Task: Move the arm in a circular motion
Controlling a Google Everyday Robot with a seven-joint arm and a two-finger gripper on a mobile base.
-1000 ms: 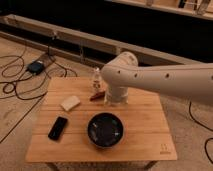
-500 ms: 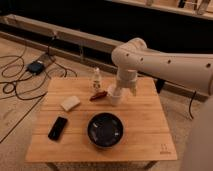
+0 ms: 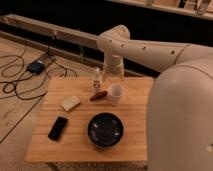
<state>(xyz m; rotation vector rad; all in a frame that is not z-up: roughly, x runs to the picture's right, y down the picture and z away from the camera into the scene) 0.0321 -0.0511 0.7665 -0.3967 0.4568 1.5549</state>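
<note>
The arm (image 3: 150, 50) is cream-white, thick and rounded, with small dark holes. It enters from the right, bends at an elbow (image 3: 113, 37) above the table's far edge and turns down. One very large segment (image 3: 182, 115) fills the right side of the view. The narrower wrist and gripper (image 3: 114, 75) hang over the far edge of the wooden table (image 3: 80, 147), behind a white cup (image 3: 115, 93) and right of a small bottle (image 3: 97, 78).
On the table lie a red object (image 3: 98, 95), a tan block (image 3: 70, 103), a black phone (image 3: 58, 128) and a black bowl (image 3: 105, 129). Cables and a dark box (image 3: 36, 66) lie on the floor at the left. A dark wall runs behind.
The elbow has risen and shifted a little left. The big arm segment has swung closer and now covers the right side of the table. The things on the table have not moved.
</note>
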